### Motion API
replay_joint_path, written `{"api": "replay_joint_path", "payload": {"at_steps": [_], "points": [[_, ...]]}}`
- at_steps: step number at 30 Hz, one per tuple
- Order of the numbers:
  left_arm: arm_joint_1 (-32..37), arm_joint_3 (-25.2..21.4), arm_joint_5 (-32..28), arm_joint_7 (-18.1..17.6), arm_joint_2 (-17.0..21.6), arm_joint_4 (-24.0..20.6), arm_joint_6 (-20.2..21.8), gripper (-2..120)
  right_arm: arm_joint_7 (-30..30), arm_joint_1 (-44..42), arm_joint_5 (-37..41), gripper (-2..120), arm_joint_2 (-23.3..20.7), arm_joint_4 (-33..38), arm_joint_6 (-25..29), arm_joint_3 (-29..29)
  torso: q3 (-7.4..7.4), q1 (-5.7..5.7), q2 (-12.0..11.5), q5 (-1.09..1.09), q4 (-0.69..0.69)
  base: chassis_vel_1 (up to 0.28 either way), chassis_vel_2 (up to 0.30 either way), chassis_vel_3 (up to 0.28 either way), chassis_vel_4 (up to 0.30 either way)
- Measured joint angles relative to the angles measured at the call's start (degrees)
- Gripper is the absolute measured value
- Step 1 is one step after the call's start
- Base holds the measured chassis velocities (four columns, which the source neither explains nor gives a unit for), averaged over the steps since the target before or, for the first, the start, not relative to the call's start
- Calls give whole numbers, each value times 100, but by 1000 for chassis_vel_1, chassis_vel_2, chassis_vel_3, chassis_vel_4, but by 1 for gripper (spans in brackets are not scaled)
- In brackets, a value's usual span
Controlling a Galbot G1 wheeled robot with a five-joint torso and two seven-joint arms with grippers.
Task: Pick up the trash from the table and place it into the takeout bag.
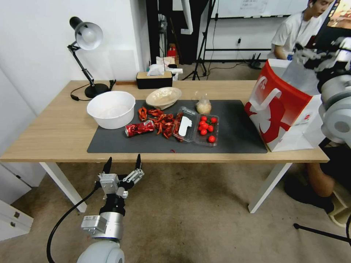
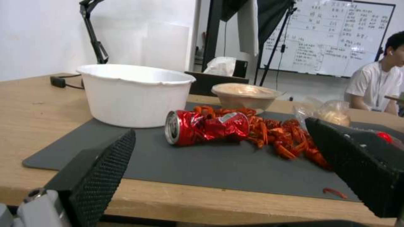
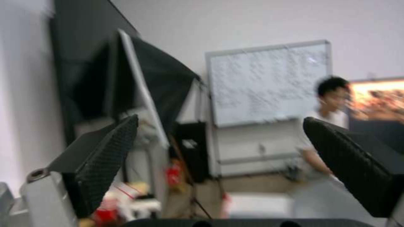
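Note:
On the dark mat (image 1: 237, 135) of the table (image 1: 55, 128) lie a crushed red can (image 1: 140, 128), a beige shallow bowl (image 1: 163, 97) and a knotted clear bag (image 1: 203, 106). The takeout bag (image 1: 285, 109), red-faced with a white handle, stands at the table's right end. My left gripper (image 1: 122, 164) hangs open and empty just before the table's front edge, facing the can (image 2: 206, 127). The bowl (image 2: 245, 96) and the knotted bag (image 2: 332, 115) sit farther back. Raised above the takeout bag, my right gripper (image 1: 310, 56) is blurred; the right wrist view has its fingers (image 3: 105, 157) wide apart with nothing between them.
A large white bowl (image 1: 111, 109) stands left of the can, with red crayfish shells (image 1: 162, 122) and a clear box of tomatoes (image 1: 199, 128) to its right. A desk lamp (image 1: 87, 54) and a tissue box (image 1: 154, 78) are at the back. A person sits beyond the bag.

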Motion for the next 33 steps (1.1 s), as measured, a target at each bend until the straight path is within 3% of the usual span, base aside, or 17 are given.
{"api": "replay_joint_path", "payload": {"at_steps": [3, 8, 15, 25, 33], "points": [[3, -1, 0, 0, 5, -4, -2, 100, -531, -404, -18, 100, -42, 272, 593, 184, 0, 0, 0, 1, 0, 0, 0, 0, 0], [-8, -3, -1, 0, 1, -4, -3, 100, -1226, -1102, -368, 100, -61, 681, 1077, 319, 0, -1, 0, 2, -1, 0, 0, 0, 0], [20, -68, -2, -1, -72, -5, -40, 100, -1391, -1477, -922, 100, 187, 1063, 1163, 120, 0, 0, 0, 0, 2, 0, 0, 0, 0], [27, -167, 12, -30, -169, -9, -63, 100, -1570, -3037, -2608, 100, 901, 1462, 1179, 296, 0, 1, -1, 1, 0, 0, 0, 0, 0], [5, -196, 14, -42, -141, 45, -52, 100, -1364, -4455, -3967, 100, 1881, 1589, 1180, 468, -1, 0, -1, 1, -1, 0, 0, 0, 0]]}}
